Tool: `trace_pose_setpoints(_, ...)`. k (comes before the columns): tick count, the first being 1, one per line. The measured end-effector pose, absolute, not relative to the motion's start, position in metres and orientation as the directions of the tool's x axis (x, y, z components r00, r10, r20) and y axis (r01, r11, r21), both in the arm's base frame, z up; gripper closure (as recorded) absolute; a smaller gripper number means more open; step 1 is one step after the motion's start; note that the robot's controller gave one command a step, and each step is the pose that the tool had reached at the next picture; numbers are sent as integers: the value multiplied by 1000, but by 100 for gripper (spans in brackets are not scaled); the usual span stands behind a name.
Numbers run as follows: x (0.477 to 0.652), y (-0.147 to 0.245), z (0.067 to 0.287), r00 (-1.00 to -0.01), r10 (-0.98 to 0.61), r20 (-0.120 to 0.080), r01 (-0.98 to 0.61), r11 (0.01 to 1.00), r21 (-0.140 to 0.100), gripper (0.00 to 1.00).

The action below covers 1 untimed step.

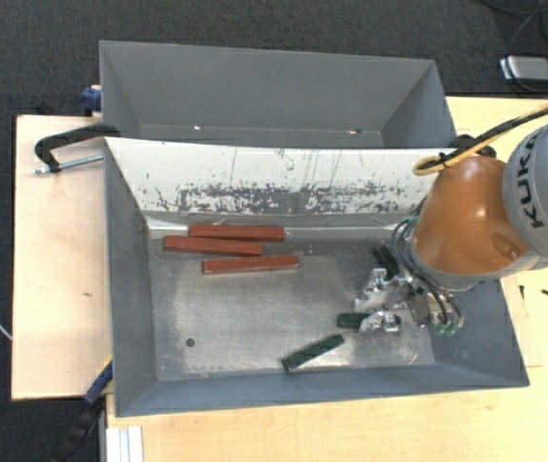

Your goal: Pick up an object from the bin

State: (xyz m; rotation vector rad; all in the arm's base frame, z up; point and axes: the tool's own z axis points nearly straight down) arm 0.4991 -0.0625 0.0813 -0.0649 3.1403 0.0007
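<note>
The arm enters the grey metal bin (129, 287) from the right, with its orange cover (461, 224) standing above the bin's right wall. The gripper (381, 308) is down at floor level in the right half of the bin, near the front wall. Whether the gripper is spread or pressed together cannot be told (its metal parts and cables crowd together at that spot).

Objects nearest the gripper:

- A small dark green piece (349, 321) lies on the floor at the gripper's left edge. Whether the two touch cannot be told.
- A dark green flat rectangular bar (314, 351) lies just to the front-left of the gripper. It is set on a diagonal, close to the front wall, and apart from the gripper.

Other contents: three long reddish-brown rectangular bars (235, 244) lie roughly parallel, side by side, on the back-left part of the floor. They are near the back wall and well apart from the gripper.
</note>
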Motion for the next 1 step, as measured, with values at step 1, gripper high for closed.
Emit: trace_pose_setpoints(1,532,-69,246,-999,-45,-8,-45,999,-1,100)
